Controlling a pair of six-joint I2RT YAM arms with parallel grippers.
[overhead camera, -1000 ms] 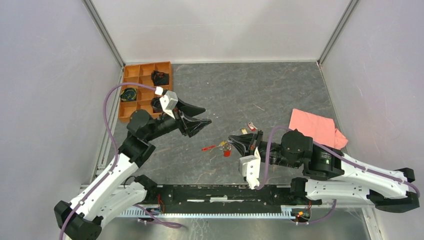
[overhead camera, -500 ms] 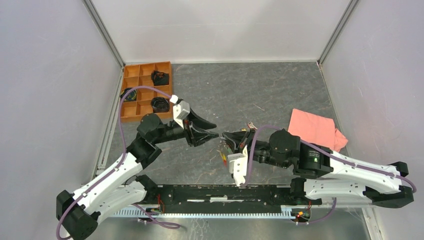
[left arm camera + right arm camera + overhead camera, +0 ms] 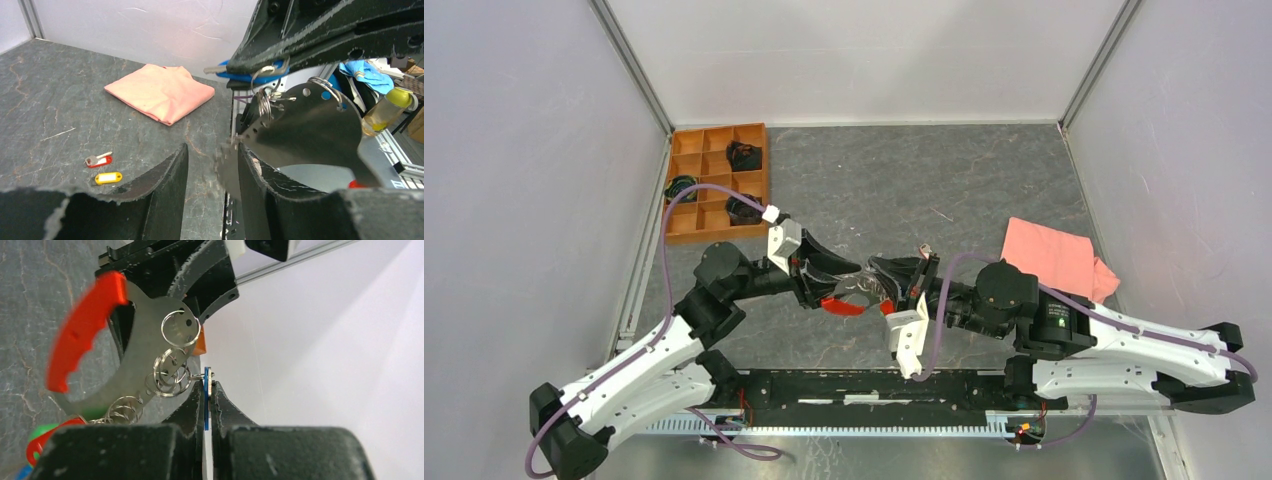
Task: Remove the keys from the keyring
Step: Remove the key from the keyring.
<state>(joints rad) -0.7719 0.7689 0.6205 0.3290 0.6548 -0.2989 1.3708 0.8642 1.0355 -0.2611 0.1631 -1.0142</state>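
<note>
R gripper (image 3: 207,392) is pinched tight on the blue key (image 3: 250,76) of the keyring (image 3: 844,306), held up off the table (image 3: 984,170) left of the pink cloth (image 3: 1049,255). Its metal plate runs L-R btw both grippers. L gripper (image 3: 211,155) fingers sit apart w/ the keyring's edge poking into the gap, not clamping anything afaict.

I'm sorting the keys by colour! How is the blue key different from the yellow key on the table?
The blue key is up in the air, pinched in the right gripper. The yellow key lies flat on the table, and nothing holds it. The blue key looks hooked to the metal rings, while the yellow key lies apart from them. Both have coloured plastic heads.
</note>
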